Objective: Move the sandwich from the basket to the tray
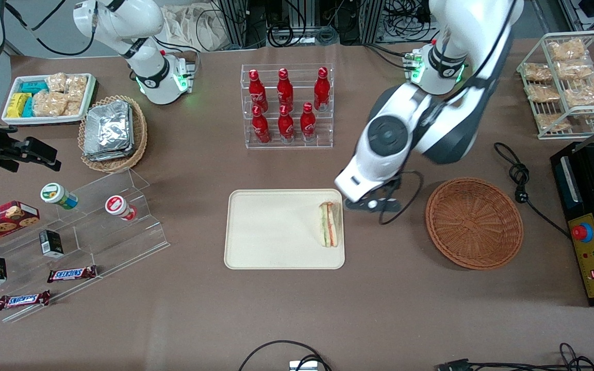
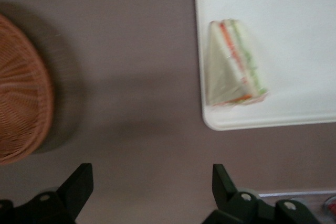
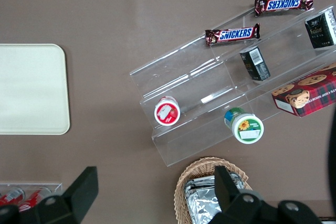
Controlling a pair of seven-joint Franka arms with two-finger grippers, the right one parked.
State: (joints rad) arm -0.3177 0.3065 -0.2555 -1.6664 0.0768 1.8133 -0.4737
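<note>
Front view shows the sandwich lying flat on the tray, close to the tray's short edge at the working arm's end, its green and orange-red filling layers visible as stripes through the clear wrap. The tray sits on the brown table, with nothing else on it.

The gripper hangs above the table just off that same tray edge, between the tray and the basket. In the left wrist view its two dark fingers stand wide apart with only bare tabletop between them — released, grasping nothing. The same view shows the sandwich resting just inside the tray's rim, and part of the basket's woven wall.

The basket lies well apart from the tray, toward the working arm's end of the table, and holds nothing. A black cable runs past it to a black machine at the table's edge.

Farther from the front camera than the tray stands a clear rack of red bottles. Toward the parked arm's end are a clear stepped stand carrying two small cups and two Snickers bars — and beside it a paler wicker basket of foil packets, and a white snack tray.
</note>
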